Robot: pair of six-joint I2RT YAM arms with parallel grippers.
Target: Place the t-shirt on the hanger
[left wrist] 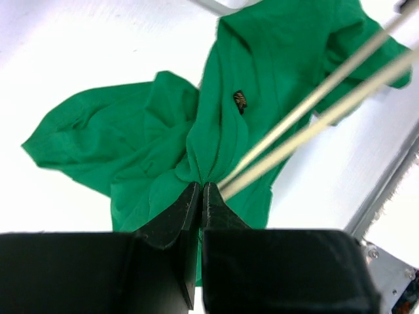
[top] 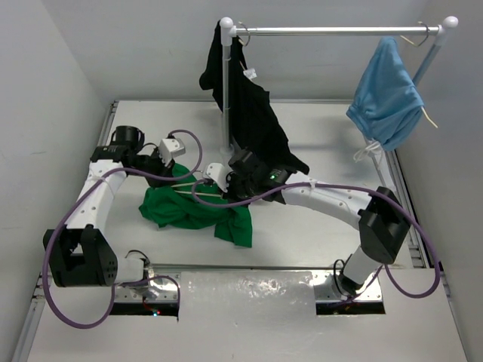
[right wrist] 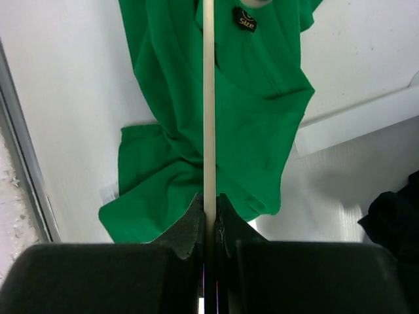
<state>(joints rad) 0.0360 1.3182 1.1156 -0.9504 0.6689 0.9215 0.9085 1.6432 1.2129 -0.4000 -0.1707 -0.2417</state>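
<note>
The green t-shirt [top: 177, 210] lies crumpled on the table [top: 302, 237], and we place everything else from it. Over its left part the left gripper [left wrist: 201, 191] has its jaws pressed together. The corner of the hanger [right wrist: 209, 98] meets their tips, but we cannot tell whether it is pinched there. Over the shirt's right part the right gripper [right wrist: 209, 201] clamps one cream rod of the hanger. Beyond the shirt a black garment [top: 256, 113] hangs from a rail [top: 332, 31], and a light-blue garment [top: 389, 94] hangs farther right.
</note>
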